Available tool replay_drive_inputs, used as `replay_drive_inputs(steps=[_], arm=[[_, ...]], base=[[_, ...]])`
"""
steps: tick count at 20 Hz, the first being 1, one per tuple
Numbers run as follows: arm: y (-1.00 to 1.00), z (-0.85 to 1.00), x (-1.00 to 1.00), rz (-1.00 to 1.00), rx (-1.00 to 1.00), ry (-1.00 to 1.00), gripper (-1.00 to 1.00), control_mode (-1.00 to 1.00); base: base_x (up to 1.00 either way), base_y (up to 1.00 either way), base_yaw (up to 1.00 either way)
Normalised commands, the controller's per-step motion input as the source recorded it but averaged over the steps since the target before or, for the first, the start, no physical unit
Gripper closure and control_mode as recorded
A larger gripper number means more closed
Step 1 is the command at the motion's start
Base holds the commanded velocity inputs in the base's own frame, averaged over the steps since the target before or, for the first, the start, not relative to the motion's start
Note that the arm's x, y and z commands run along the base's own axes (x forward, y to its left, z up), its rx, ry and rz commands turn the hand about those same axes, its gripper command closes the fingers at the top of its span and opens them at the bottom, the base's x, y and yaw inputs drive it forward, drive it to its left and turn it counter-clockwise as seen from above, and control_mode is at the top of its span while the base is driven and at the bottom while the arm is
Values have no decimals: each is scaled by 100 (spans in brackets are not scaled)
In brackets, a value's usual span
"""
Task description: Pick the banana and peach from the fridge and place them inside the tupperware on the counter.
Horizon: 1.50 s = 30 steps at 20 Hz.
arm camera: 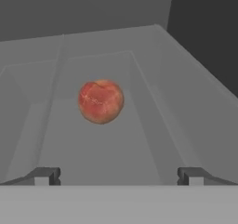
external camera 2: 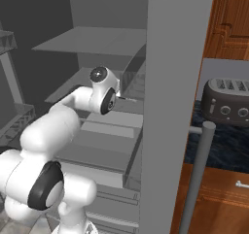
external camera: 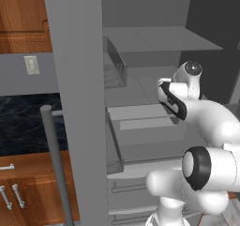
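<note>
Gripper [arm camera: 118,176] fully spread, holding nothing; the two dark fingertips [arm camera: 46,175] sit wide apart at the bottom of the hand view. Peach [arm camera: 100,101] lies ahead of them, near centre but a bit left of the midline, resting on the grey floor of a fridge [arm camera: 186,93] compartment, clear of both side walls. No contact yet.

Step in hand looks like the approach for the peach pick. To do it well: nudge left so the peach sits midway between the fingertips, advance straight in, stop with the pads on either side of its widest part, then close gently, since a round fruit can roll or squirt out. Watch the compartment walls on the way in and out.

Base views: arm [external camera: 206,117] reaches into the open fridge, door [external camera: 79,103] swung out, counter [external camera: 28,122] beyond it. Banana and tupperware can't be placed.
</note>
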Motion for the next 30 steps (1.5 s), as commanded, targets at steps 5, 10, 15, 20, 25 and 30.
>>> replay_drive_inputs(steps=[5,10,15,20,25,30], arm=[[0,-20,38,0,0,0,-100,-100],[0,-20,41,0,0,0,-100,-100],[0,-16,50,0,0,0,-100,-100],[0,-15,55,0,0,0,-100,-100],[0,-19,52,0,0,0,-100,-100],[-2,-29,33,0,0,1,-100,-100]], base=[[0,0,0],[0,0,0],[0,0,0],[0,0,0],[0,0,0],[0,0,0]])
